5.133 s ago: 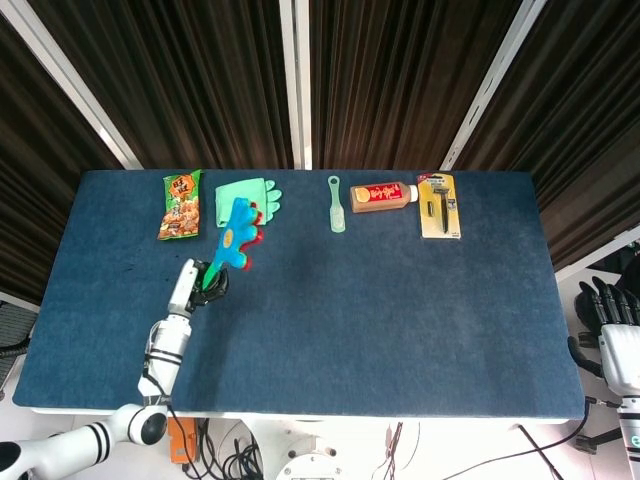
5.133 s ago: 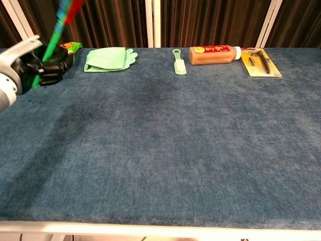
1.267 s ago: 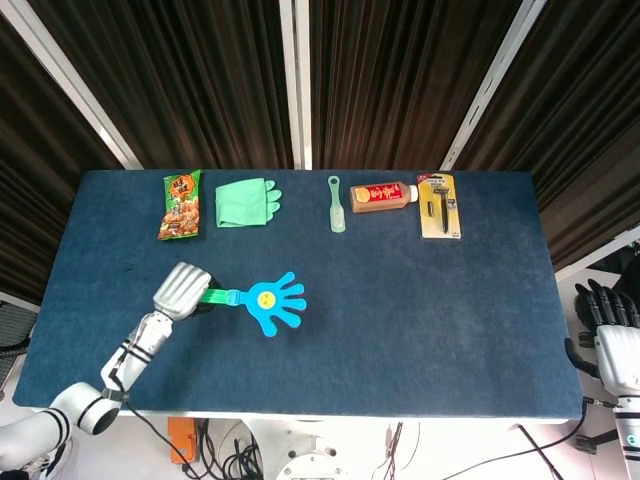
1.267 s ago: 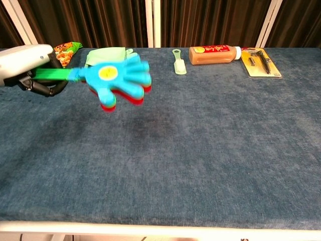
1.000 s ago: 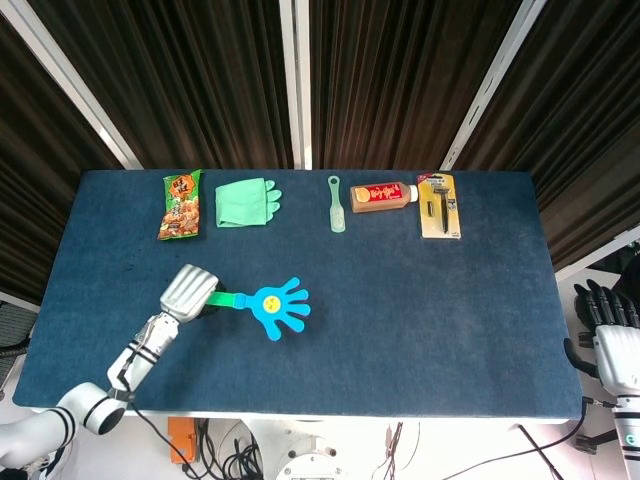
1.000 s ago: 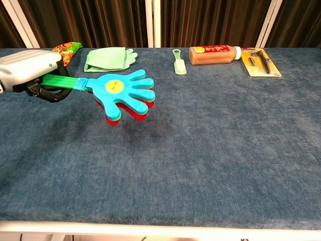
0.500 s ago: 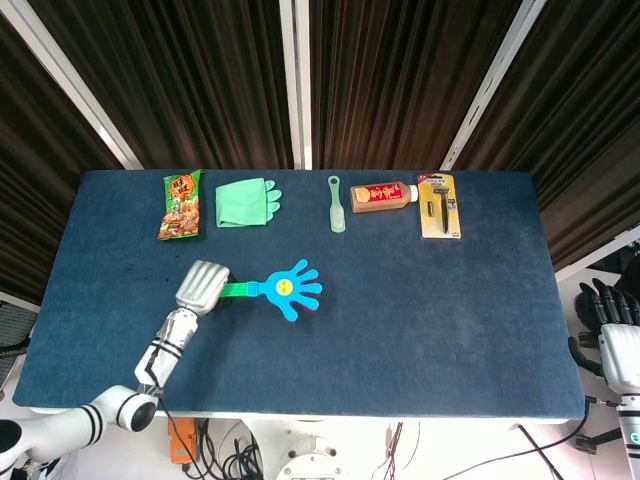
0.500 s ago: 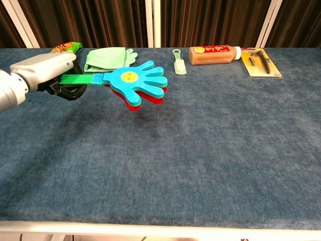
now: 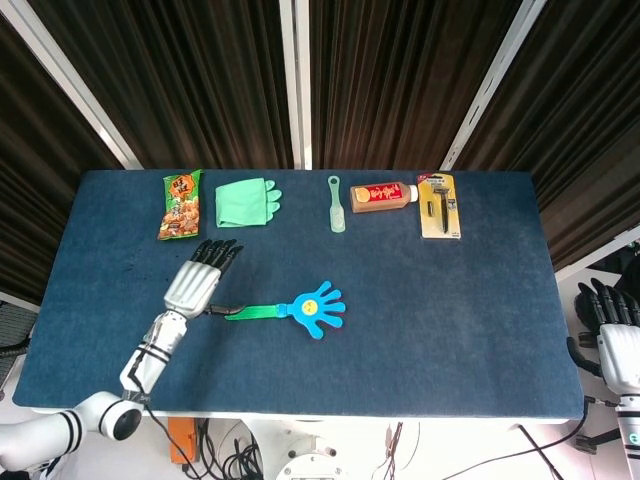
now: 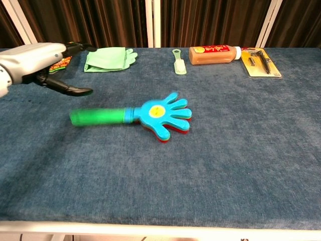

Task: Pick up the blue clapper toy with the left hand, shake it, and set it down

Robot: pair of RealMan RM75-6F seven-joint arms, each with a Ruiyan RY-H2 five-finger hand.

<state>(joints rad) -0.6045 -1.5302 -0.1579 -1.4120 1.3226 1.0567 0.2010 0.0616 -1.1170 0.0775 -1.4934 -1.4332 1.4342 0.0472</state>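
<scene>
The blue clapper toy, a hand-shaped paddle with a yellow face and a green handle, lies on the blue table, handle pointing left. It looks slightly blurred in the chest view. My left hand is just left of the handle's end, fingers spread apart, holding nothing. My right hand hangs off the table's right edge in the head view; its fingers are nearly spread and I see nothing in them.
Along the far edge lie a snack bag, a green glove, a small green brush, a brown bottle and a carded razor. The table's near edge runs below.
My left hand has let go of the green handle and spread its fingers. The clapper has dropped onto the table and sits further right than half a second ago.
</scene>
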